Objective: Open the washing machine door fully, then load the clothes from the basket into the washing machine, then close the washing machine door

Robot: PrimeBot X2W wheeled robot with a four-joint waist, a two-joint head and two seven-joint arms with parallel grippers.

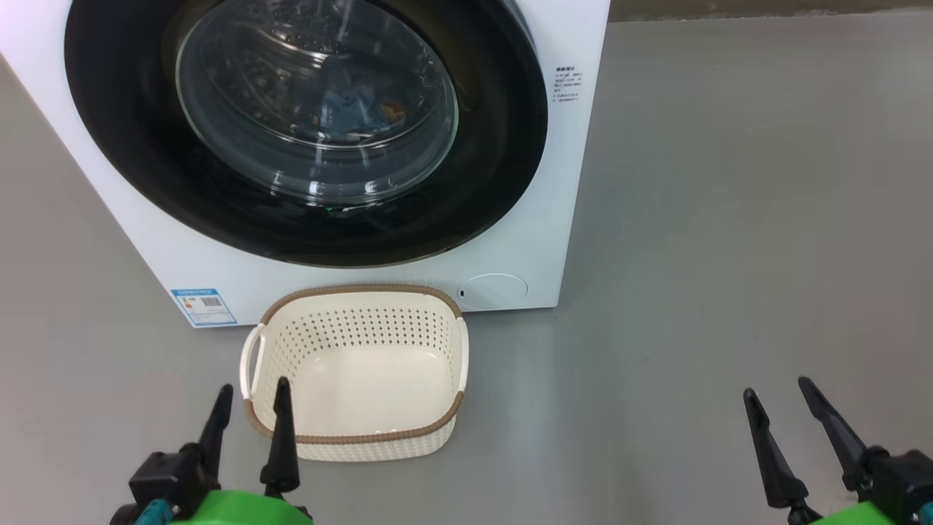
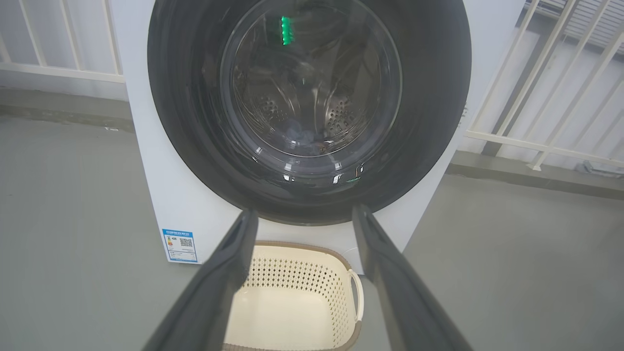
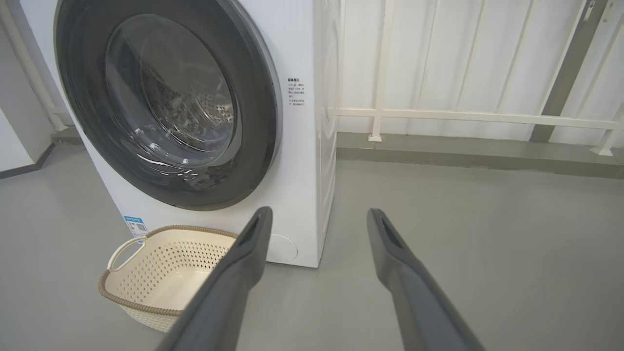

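Note:
The white washing machine [image 1: 554, 240] fills the top of the head view, and its round black door [image 1: 131, 146] lies flat against the front. Through the glass I see light blue clothes [image 1: 357, 109] inside the drum, also visible as clothes [image 2: 298, 132] in the left wrist view. On the floor right before the machine stands the cream basket [image 1: 357, 437], with nothing inside. My left gripper [image 1: 254, 394] is open at the basket's near left corner. My right gripper [image 1: 778, 390] is open over bare floor, well right of the basket [image 3: 122, 297].
Grey floor [image 1: 692, 219] stretches wide to the right of the machine. White railings [image 3: 468, 117] and a wall stand behind and beside it. A blue label sticker [image 1: 204, 306] and a round cover [image 1: 493, 289] sit at the machine's base.

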